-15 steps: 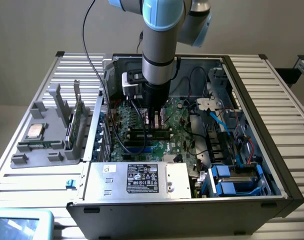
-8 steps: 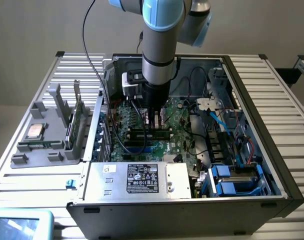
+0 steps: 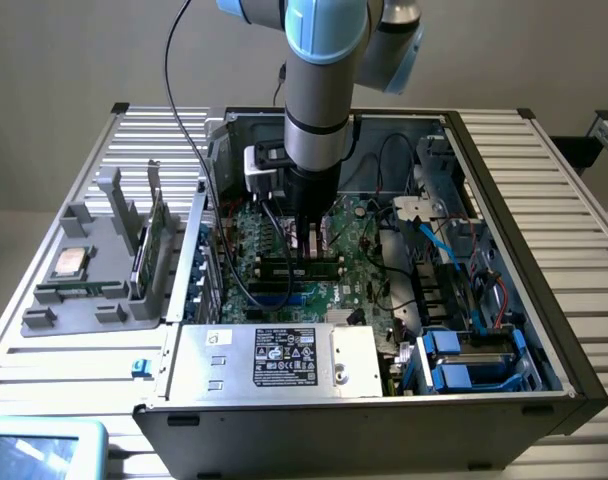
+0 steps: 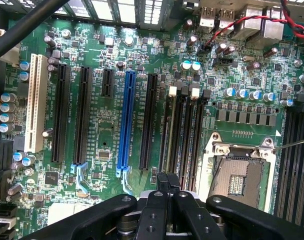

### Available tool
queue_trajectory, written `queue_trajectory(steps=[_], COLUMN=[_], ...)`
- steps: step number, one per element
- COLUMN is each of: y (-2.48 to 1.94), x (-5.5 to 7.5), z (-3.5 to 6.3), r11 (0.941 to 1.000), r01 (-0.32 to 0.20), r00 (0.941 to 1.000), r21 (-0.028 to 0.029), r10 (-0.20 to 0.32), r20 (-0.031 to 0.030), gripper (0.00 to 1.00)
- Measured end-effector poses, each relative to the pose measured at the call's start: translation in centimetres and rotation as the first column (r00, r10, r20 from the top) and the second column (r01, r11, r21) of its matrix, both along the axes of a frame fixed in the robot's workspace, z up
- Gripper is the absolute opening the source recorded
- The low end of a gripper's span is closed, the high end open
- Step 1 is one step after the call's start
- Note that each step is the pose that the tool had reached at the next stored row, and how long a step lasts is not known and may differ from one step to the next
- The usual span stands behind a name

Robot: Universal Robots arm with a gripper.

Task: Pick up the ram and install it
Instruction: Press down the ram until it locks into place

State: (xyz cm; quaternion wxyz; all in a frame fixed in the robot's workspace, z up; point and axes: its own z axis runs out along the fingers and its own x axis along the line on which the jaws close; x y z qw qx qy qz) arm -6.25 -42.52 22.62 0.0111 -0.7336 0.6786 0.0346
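Observation:
My gripper hangs straight down inside the open computer case, over the motherboard. In the wrist view its fingers are shut together, in line with the outermost of the black memory slots. A long dark stick with a green edge, the ram, stands along these slots directly under the fingertips. From the wrist it appears edge-on as a dark line. Nothing shows between the pads. I cannot tell whether the fingertips touch the ram's top edge.
The empty processor socket lies beside the slots, and a blue slot on the other side. The power supply, blue drive bays and loose cables crowd the case. A grey holder at the exterior view's left carries a silver chip and a green card.

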Motion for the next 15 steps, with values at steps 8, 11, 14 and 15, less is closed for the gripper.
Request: queue_trajectory(steps=[8, 11, 14, 15], y=[-0.01, 0.02, -0.01, -0.01], x=[0.0, 0.0, 0.0, 0.0], z=[-0.1, 0.18, 1.15, 1.42], r11=[1.0, 1.0, 1.0, 1.0], r01=[0.0, 0.0, 0.0, 0.0], r00=[1.0, 1.0, 1.0, 1.0], r21=[0.0, 0.0021, 0.0003, 0.0003], r10=[0.0, 0.0, 0.0, 0.0], r20=[0.0001, 0.0012, 0.0004, 0.0005], gripper=[0.09, 0.09, 0.09, 0.09])
